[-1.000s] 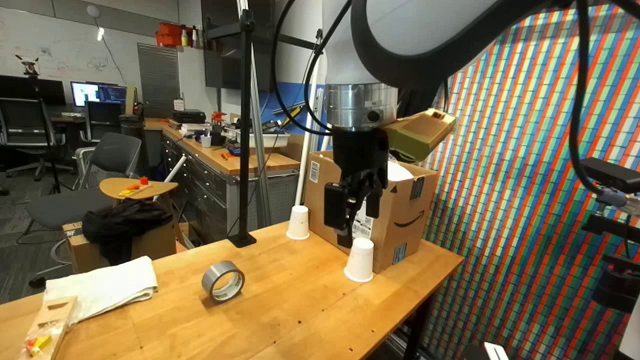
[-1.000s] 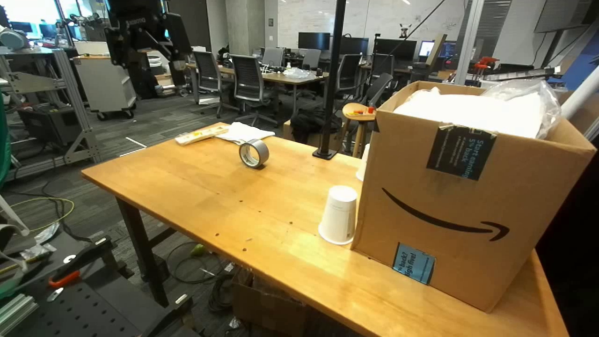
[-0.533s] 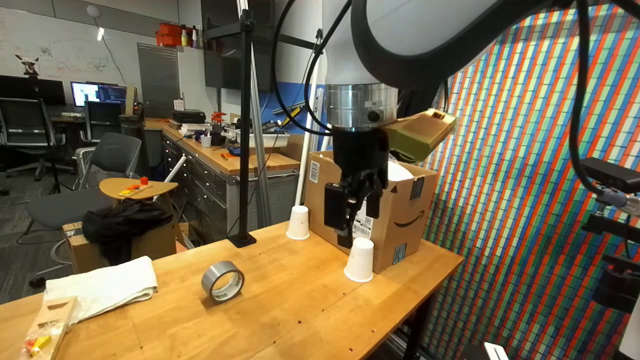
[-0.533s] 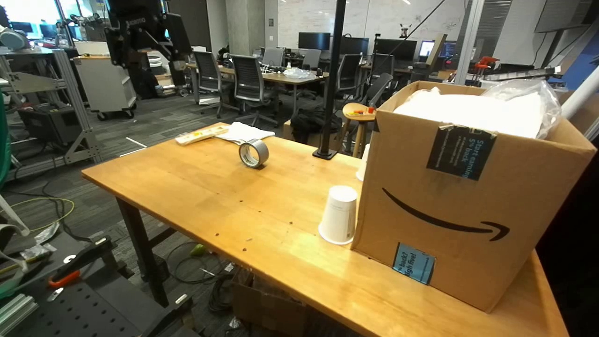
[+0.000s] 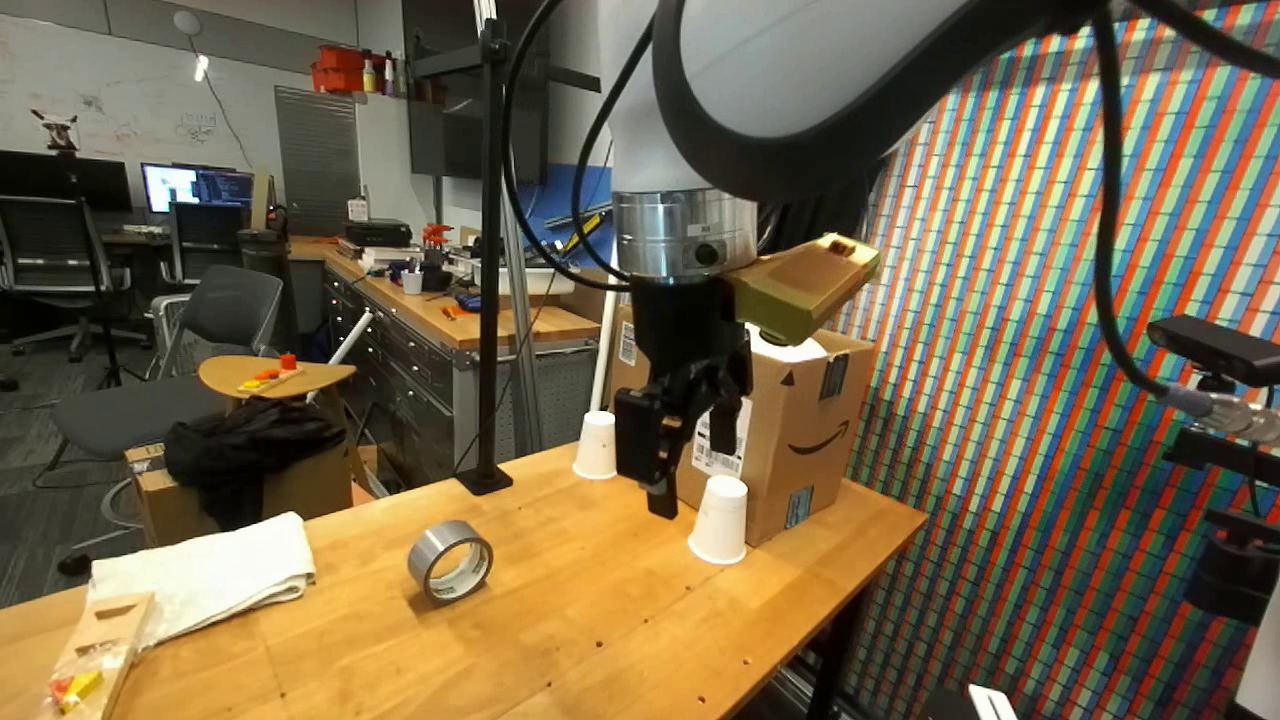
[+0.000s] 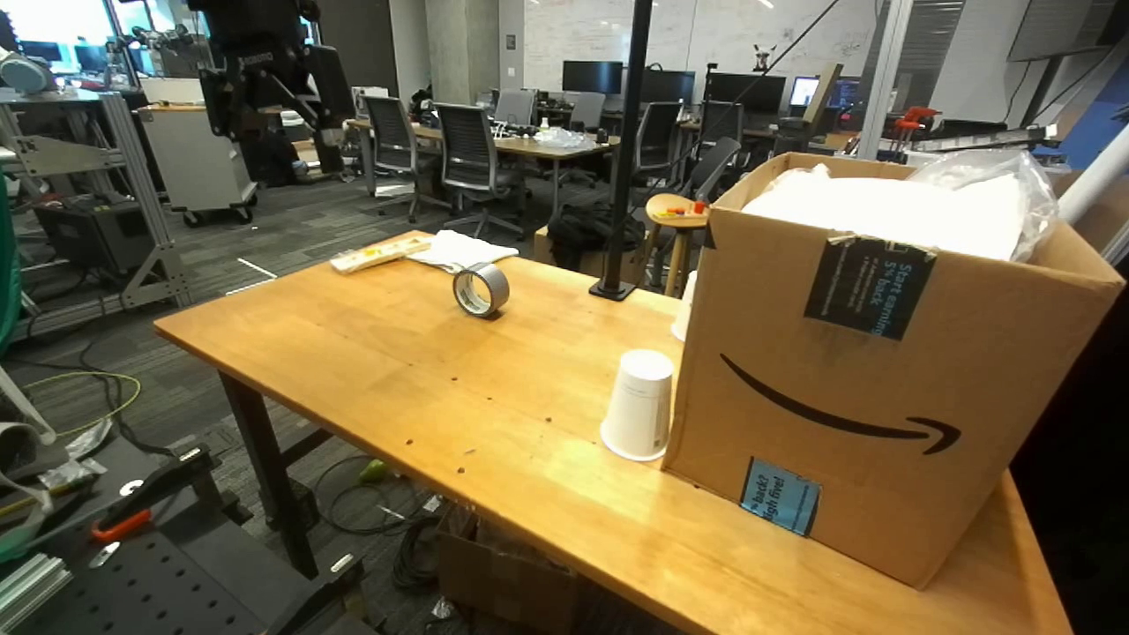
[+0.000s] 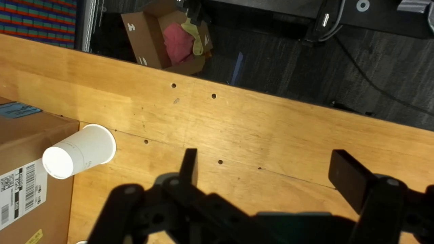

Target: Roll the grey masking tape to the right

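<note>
The grey masking tape (image 5: 428, 552) stands on its edge on the wooden table (image 5: 520, 650), left of my gripper in an exterior view. The tape also shows in an exterior view (image 6: 499, 287), standing near the far side. It is out of sight in the wrist view. My gripper (image 5: 693, 470) hangs above the table near the white cups, apart from the tape. It also shows at the upper left of an exterior view (image 6: 284, 145). In the wrist view the gripper (image 7: 264, 154) has its fingers wide apart, with only table between them.
A white paper cup (image 5: 720, 522) stands upside down beside the cardboard box (image 5: 805, 440), near my gripper. Another cup (image 5: 597, 447) stands farther back. A black post (image 5: 488, 330) rises from the far edge. A folded white cloth (image 5: 210, 570) and wooden tray (image 5: 105, 645) lie leftward.
My gripper has moved left and slightly down in an exterior view, away from the box. The tape sits very slightly farther right in both exterior views. The cups have not moved.
</note>
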{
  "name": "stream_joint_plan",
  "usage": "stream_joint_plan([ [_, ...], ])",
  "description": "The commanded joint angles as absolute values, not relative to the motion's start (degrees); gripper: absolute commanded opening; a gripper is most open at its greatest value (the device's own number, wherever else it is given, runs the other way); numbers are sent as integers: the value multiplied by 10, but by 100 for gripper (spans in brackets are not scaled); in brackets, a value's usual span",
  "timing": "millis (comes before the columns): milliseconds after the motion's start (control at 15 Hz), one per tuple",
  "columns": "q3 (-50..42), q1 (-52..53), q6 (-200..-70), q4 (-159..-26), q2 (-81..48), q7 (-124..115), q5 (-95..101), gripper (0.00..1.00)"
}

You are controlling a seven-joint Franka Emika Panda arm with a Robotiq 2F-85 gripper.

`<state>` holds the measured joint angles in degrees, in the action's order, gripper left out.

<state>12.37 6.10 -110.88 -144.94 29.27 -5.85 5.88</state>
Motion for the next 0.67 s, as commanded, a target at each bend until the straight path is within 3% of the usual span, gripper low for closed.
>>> stream_joint_plan([
  [0, 136, 67, -1123, -1395, 229, -111, 56, 100],
  [600, 156, 78, -1190, -1259, 64, -194, 61, 100],
])
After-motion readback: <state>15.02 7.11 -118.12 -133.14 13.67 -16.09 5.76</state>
